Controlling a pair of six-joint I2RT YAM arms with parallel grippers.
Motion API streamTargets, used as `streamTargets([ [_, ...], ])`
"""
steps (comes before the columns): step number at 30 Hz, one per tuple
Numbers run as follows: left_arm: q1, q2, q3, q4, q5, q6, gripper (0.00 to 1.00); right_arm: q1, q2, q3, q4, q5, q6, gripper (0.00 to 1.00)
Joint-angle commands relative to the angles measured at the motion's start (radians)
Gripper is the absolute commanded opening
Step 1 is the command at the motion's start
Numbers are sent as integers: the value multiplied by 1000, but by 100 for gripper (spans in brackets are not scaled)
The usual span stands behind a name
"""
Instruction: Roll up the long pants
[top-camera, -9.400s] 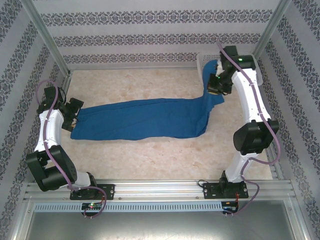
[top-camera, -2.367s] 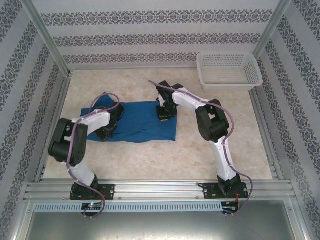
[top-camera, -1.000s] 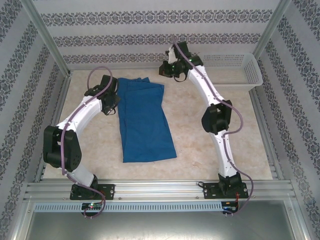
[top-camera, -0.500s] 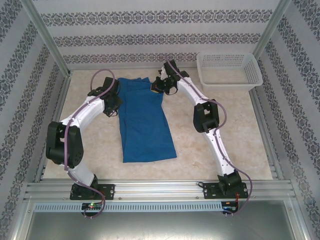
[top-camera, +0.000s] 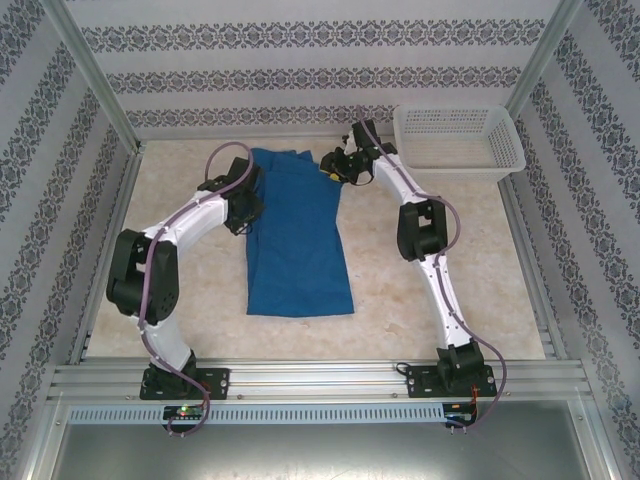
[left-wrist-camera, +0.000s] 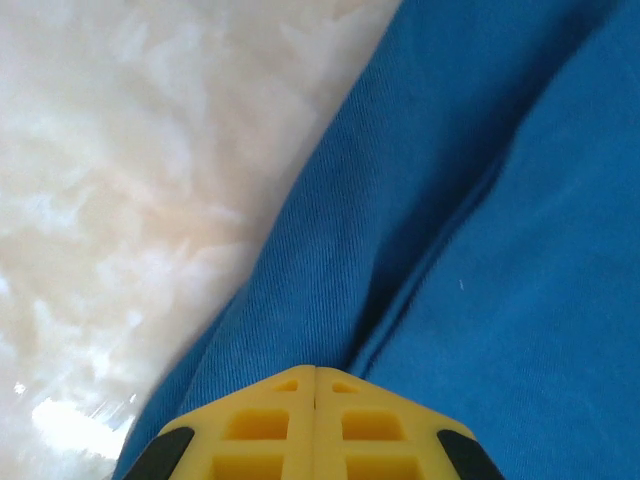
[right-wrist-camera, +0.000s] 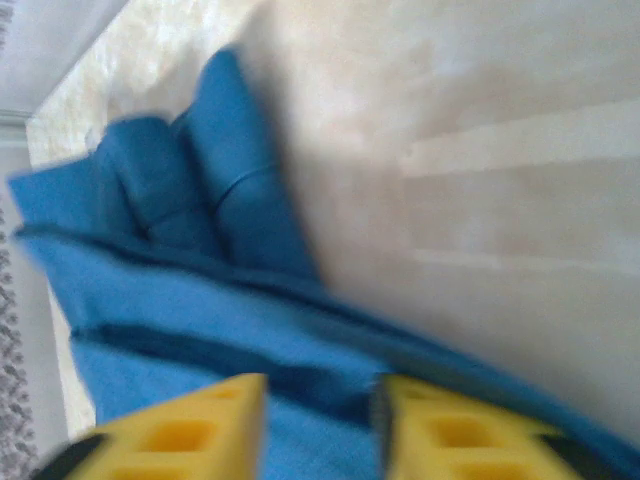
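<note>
- Top view: the long pants lie on the tabletop as a flat, narrow strip, doubled lengthwise, which I judge to be the layout a roll needs. The left jaws sit at the strip's left edge. The right jaws sit at its far right corner, with the white basket well off to their right.
- Left wrist view: the yellow fingertips are pressed together over blue cloth. A crease runs straight ahead of them, with bare tabletop ahead-left. I cannot tell whether any fabric is pinched between them.
- Right wrist view, blurred: the jaws stand apart and grip nothing. The cloth's bunched end lies ahead and left, with bare tabletop ahead-right. They have likely just straightened that corner and are now opening.
</note>
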Motion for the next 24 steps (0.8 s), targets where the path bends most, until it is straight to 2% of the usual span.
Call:
streamTargets([
  [1, 9, 95, 171, -5, -55, 139, 0, 20, -296, -173, -69, 58, -171, 57],
  [5, 15, 320, 426, -64, -41, 231, 0, 81, -605, -493, -75, 127, -299, 58],
  [6, 13, 367, 471, -72, -19, 227, 0, 104, -678, -577, -77, 145, -333, 60],
  [7, 15, 403, 508, -76, 2, 214, 0, 132, -751, -641, -93, 179, -366, 67],
  [11, 15, 345, 466, -30, -10, 165, 0, 284, -971, -842, -173, 388, -487, 74],
  [12, 16, 298, 429, -17, -28, 167, 11, 333, -1026, -900, -179, 469, -517, 75],
  [15, 21, 134, 303, -34, -103, 170, 87, 461, -1157, -1060, -157, 659, -562, 77],
  [16, 23, 69, 247, -38, -122, 175, 100, 510, -1191, -1109, -154, 721, -568, 78],
  [20, 30, -195, 22, -93, -191, 116, 100, 671, -1274, -1304, -100, 863, -594, 82],
  [24, 22, -480, -235, -66, -126, 7, 100, 773, -1294, -1450, -18, 940, -605, 88],
])
